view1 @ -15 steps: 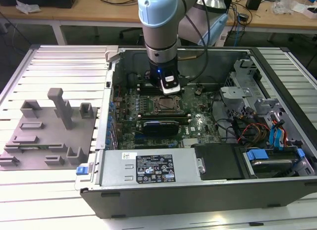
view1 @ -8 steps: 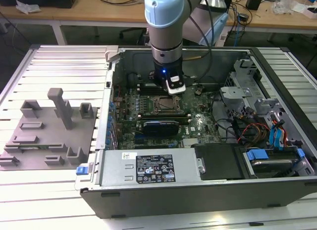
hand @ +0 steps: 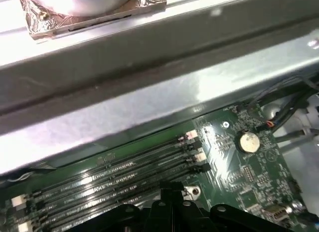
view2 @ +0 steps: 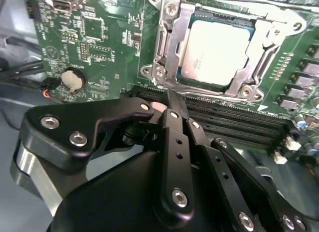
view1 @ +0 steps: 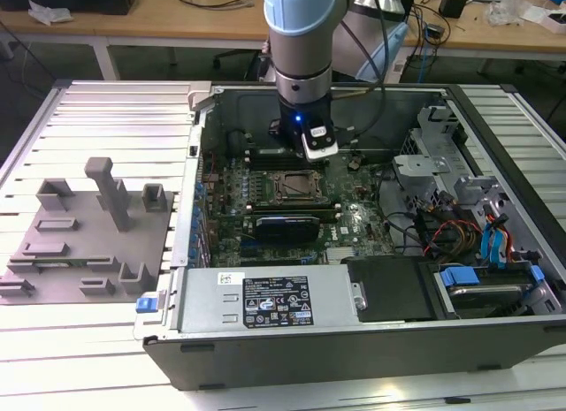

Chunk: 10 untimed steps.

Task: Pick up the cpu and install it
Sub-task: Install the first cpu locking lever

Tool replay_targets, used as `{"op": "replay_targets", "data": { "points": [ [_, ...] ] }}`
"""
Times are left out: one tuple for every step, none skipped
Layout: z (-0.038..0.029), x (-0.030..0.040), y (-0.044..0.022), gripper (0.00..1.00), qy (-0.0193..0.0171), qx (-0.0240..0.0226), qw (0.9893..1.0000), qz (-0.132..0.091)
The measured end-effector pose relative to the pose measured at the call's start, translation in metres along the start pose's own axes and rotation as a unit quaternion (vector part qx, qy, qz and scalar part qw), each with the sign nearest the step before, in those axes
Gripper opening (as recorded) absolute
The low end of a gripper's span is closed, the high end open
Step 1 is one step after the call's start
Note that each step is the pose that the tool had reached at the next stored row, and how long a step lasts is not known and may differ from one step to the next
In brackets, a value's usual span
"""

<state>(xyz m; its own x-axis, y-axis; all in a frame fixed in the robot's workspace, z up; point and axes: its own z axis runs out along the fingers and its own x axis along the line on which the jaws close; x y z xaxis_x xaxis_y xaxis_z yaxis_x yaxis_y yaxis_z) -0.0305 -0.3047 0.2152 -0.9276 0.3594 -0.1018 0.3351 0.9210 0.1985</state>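
Observation:
The cpu (view2: 214, 52), a pale silver square chip, lies flat inside the motherboard socket (view2: 169, 47), with the metal frame around it. In the second wrist view my gripper (view2: 167, 102) hangs beside the socket over the black memory slots (view2: 224, 117). Its black fingers (view2: 174, 137) are drawn together with nothing between them, and it does not touch the cpu. In the exterior view the arm's wrist (view1: 305, 137) stands inside the open computer case, just behind the socket (view1: 294, 186). The first wrist view has the fingertips (hand: 172, 189) above the memory slots (hand: 124, 172).
The case's metal walls (view1: 292, 340) ring the motherboard (view1: 354, 221). Cables and drive bays (view1: 478, 243) fill the exterior view's right. A grey plastic tray with upright blocks (view1: 88, 243) lies outside the case on the exterior view's left. A coin battery (view2: 73, 80) sits near the gripper.

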Motion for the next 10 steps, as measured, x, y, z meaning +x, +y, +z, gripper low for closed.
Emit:
{"op": "replay_targets", "data": {
  "points": [
    [-0.0011, -0.0001, 0.0001, 0.11, -0.0024, 0.0075, 1.0000, -0.001],
    [-0.0012, -0.0001, 0.0001, 0.11, -0.0042, 0.0140, 0.9999, -0.002],
    [-0.0012, -0.0003, -0.0003, 0.11, -0.0052, 0.0188, 0.9998, -0.003],
    [-0.0013, -0.0007, -0.0011, 0.11, -0.0061, 0.0236, 0.9997, -0.004],
    [-0.0016, -0.0011, -0.0023, 0.11, -0.0068, 0.0272, 0.9996, -0.004],
    [-0.0019, -0.0015, -0.0036, 0.11, -0.0072, 0.0293, 0.9995, -0.005],
    [-0.0021, -0.0021, -0.0052, 0.11, -0.0077, 0.0311, 0.9995, -0.005],
    [-0.0025, -0.0028, -0.0075, 0.11, -0.0081, 0.0328, 0.9994, -0.005],
    [-0.0028, -0.0032, -0.0093, 0.11, -0.0083, 0.0337, 0.9994, -0.005],
    [-0.0033, -0.0038, -0.0124, 0.11, -0.0086, 0.0345, 0.9994, -0.005]
  ]
}}
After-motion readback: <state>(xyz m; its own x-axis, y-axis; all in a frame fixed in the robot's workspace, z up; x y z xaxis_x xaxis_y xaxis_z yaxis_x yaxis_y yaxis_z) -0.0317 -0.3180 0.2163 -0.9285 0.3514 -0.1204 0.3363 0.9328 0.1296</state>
